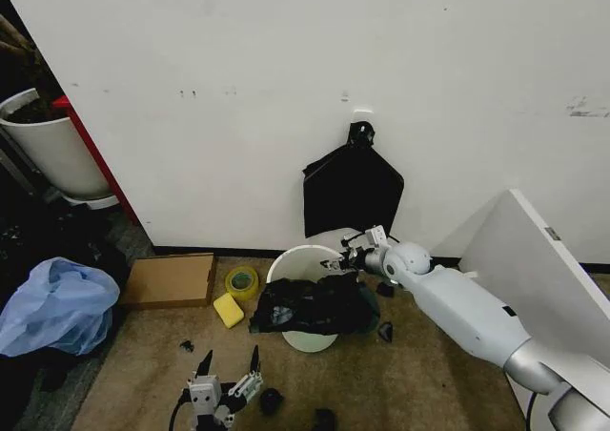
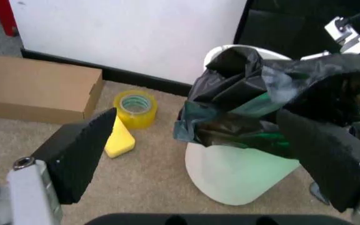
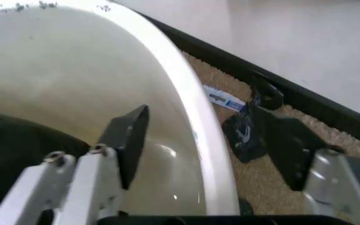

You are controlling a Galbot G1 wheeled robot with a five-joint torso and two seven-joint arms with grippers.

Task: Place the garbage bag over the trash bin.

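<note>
The cream-white trash bin (image 1: 301,259) stands on the carpet by the wall. The glossy black garbage bag (image 1: 315,305) lies crumpled over the bin's near side and part of its mouth; most of the rim is bare. My right gripper (image 1: 344,256) is open at the far right of the rim. In the right wrist view the gripper (image 3: 208,140) straddles the bin's rim (image 3: 189,93), one finger inside, one outside, with the bag (image 3: 5,150) dark inside. My left gripper (image 1: 230,359) hangs open low and left of the bin, apart from the bag (image 2: 261,93) and the bin (image 2: 236,173).
A cardboard box (image 1: 172,278), a yellow tape roll (image 1: 241,280) and a yellow sponge (image 1: 228,309) lie left of the bin. A matte black bundle (image 1: 351,191) hangs on the wall behind. A pale blue bag (image 1: 57,302) lies far left; a white panel (image 1: 538,259) leans right.
</note>
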